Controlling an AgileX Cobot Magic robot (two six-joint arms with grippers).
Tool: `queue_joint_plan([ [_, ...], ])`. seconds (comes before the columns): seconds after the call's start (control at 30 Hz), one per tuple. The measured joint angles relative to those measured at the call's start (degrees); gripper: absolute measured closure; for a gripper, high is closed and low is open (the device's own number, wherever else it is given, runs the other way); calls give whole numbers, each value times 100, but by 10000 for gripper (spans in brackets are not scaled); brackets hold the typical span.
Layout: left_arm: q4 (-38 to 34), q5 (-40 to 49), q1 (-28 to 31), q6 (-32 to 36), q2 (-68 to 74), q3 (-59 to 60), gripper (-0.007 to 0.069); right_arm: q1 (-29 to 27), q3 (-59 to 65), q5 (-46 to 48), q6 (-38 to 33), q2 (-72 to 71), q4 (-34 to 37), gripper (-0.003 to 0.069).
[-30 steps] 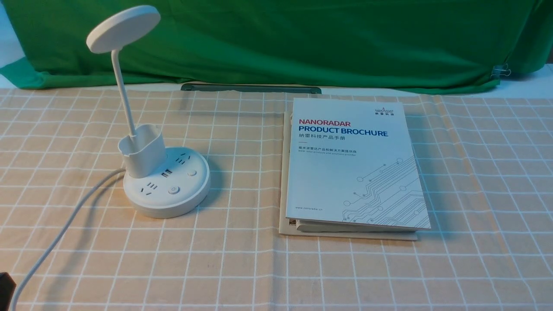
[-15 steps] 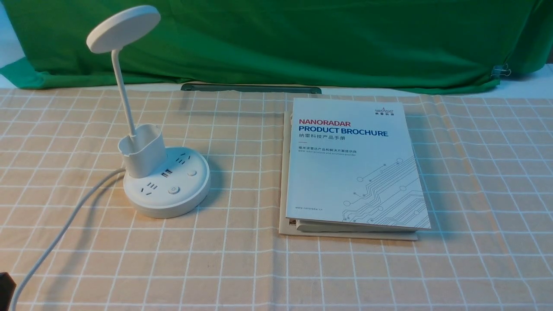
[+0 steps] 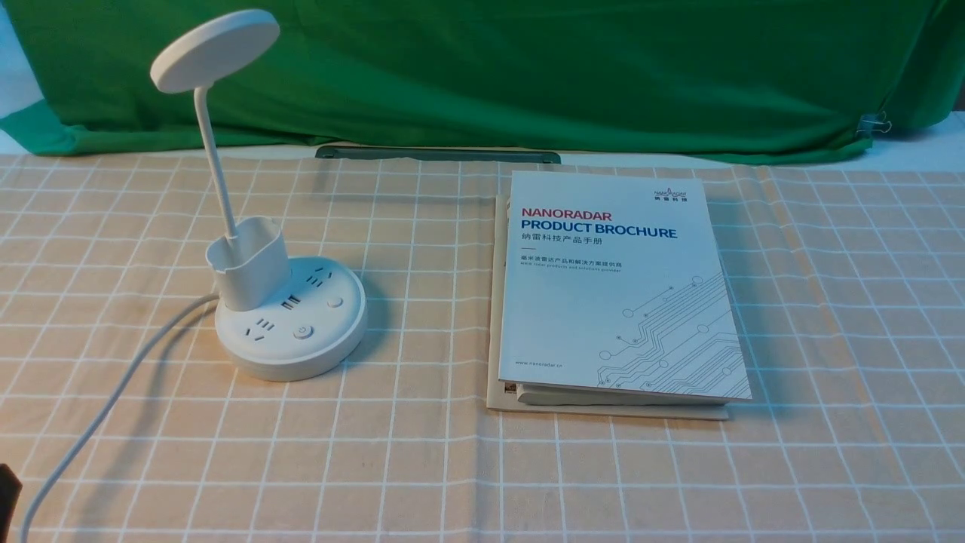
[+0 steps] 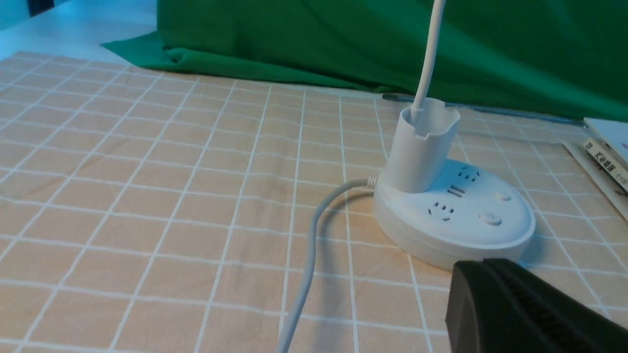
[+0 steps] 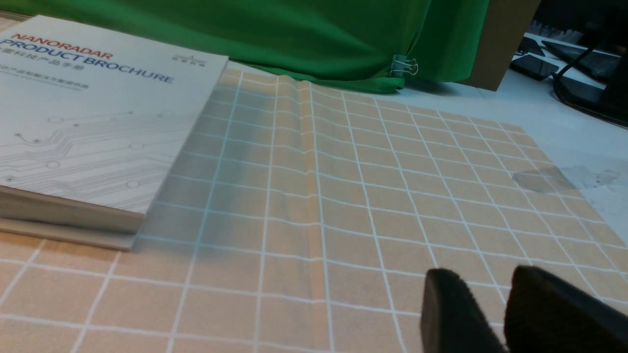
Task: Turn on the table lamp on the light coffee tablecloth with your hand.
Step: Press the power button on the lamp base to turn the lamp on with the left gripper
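Note:
The white table lamp (image 3: 290,324) stands on the left of the light coffee tablecloth (image 3: 422,452), with its disc head (image 3: 215,49) unlit, a pen cup and two round buttons on the base. In the left wrist view my left gripper (image 4: 483,268) is shut and empty, raised over the cloth well short of the lamp's base (image 4: 456,220). Only a black sliver of it (image 3: 6,490) shows in the front view. My right gripper (image 5: 483,287) hovers over bare cloth with its fingers slightly apart and empty; the front view does not show it.
The lamp's white cable (image 3: 98,407) runs from the base to the near left edge. A stack of brochures (image 3: 618,286) lies right of centre. A green cloth backdrop (image 3: 528,68) hangs behind. A dark strip (image 3: 437,154) lies at the cloth's far edge.
The black sliver of my left gripper at the front view's bottom left corner has shifted slightly and shows narrower. Lamp and brochures have not moved.

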Motion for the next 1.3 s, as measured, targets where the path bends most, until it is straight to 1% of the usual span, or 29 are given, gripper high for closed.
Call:
queue_joint_plan([
  [0.07,0,-428,0,110,0,0,622,0,0,0,0,0,0,419],
  [0.3,6,-3011,0,110,0,0,622,0,0,0,0,0,0,419],
  [0.33,6,-3076,0,111,0,0,622,0,0,0,0,0,0,419],
  [0.37,6,-3589,0,105,0,0,622,0,0,0,0,0,0,419],
  [0.47,6,-4448,0,99,0,0,622,0,0,0,0,0,0,419],
  [0.5,1,-4673,0,57,0,0,622,0,0,0,0,0,0,419],
  [0.53,1,-5020,0,-85,0,0,622,0,0,0,0,0,0,419],
  [0.6,25,-5370,0,-420,0,-26,622,0,0,0,0,0,0,419],
  [0.63,70,-5317,0,-667,-3,-151,622,0,0,0,0,0,0,419],
  [0.67,121,-5078,0,-866,-7,-342,622,0,0,0,0,0,0,419],
  [0.7,251,-4574,0,-1116,-9,-684,622,0,0,0,0,0,0,419],
  [0.77,610,-3142,0,-1507,93,-1551,622,0,0,0,0,0,0,419],
  [0.8,778,-2217,0,-1620,296,-2063,622,0,0,0,0,0,0,419],
  [0.87,892,-1093,0,-1666,693,-2605,622,0,0,0,0,0,0,419],
  [0.9,1009,-345,0,-1666,1115,-2879,622,0,0,0,0,0,0,419],
  [0.97,1011,329,0,-1666,1802,-2992,622,0,0,0,0,0,0,420],
  [1.0,934,566,0,-1666,2020,-2997,622,0,0,0,0,0,0,420],
  [1.03,909,619,0,-1666,2092,-2997,622,0,0,0,0,0,0,420],
  [1.07,470,965,0,-1447,2777,-2997,622,0,0,0,0,0,0,420],
  [1.1,140,1029,0,-1265,3087,-2999,622,0,0,0,0,0,0,420],
  [1.13,-395,1119,0,-834,3474,-3010,622,0,0,0,0,0,0,420],
  [1.17,-915,1190,0,-251,3783,-3033,622,0,0,0,0,0,0,419],
  [1.2,-1793,1329,0,431,4250,-3094,622,0,0,0,0,0,0,419],
  [1.23,-2382,1439,0,1147,4564,-3148,622,0,0,0,0,0,0,419],
  [1.27,-3208,1616,0,1825,5040,-3255,622,0,0,0,0,0,0,419],
  [1.3,-3683,1768,0,2298,5282,-3341,622,0,0,0,0,0,0,419],
])
